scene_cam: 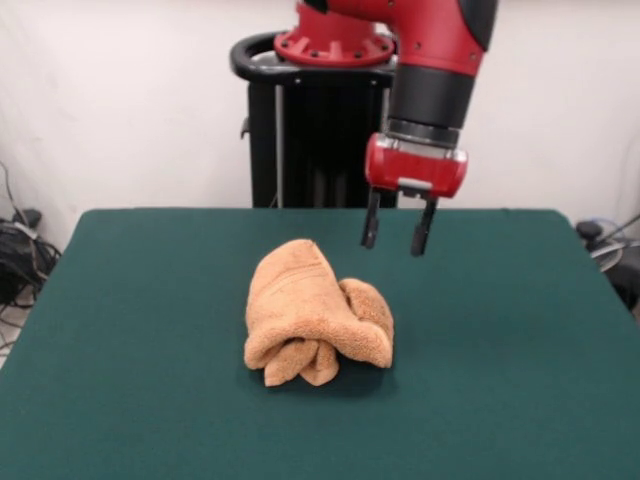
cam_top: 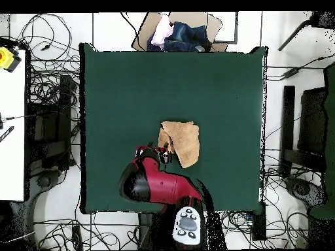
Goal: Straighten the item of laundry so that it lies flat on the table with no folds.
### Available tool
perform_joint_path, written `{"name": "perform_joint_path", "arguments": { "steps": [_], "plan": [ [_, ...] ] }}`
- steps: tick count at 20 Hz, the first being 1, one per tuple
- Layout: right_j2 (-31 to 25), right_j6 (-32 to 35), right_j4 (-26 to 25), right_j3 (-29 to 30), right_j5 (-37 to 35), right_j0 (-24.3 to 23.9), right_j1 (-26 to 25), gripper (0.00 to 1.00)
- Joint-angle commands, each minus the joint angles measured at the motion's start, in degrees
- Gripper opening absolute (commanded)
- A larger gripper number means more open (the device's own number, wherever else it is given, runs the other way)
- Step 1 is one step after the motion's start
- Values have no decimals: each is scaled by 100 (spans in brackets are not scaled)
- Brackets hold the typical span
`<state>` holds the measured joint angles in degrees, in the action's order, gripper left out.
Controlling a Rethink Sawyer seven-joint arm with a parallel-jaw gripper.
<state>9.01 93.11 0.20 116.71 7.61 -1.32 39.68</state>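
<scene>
The item of laundry (scene_cam: pixel 316 316), an orange-tan terry towel, lies crumpled in a rolled heap near the middle of the dark green table (scene_cam: pixel 120 330). Its folds bunch up at the front and right side. From overhead the towel (cam_top: pixel 181 140) shows as a broad, roughly four-sided patch. My gripper (scene_cam: pixel 397 230) hangs open above the table, behind and to the right of the towel, with nothing between its black fingers. Overhead, the gripper (cam_top: pixel 154 154) sits just beside the towel's edge, largely covered by the red arm.
A cardboard box with clothes (cam_top: pixel 179 31) stands off the table's far edge in the overhead view. Cables (cam_top: pixel 46 85) and dark equipment (cam_top: pixel 304 124) lie on the floor on both sides. The black pedestal (scene_cam: pixel 300 140) rises behind the table.
</scene>
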Motion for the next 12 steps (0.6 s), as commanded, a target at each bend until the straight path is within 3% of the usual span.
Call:
{"name": "perform_joint_path", "arguments": {
  "steps": [1,12],
  "plan": [
    [-677,973,-108,-583,410,-181,-484,100],
    [-711,968,-256,-849,618,-301,-715,100]
  ]
}}
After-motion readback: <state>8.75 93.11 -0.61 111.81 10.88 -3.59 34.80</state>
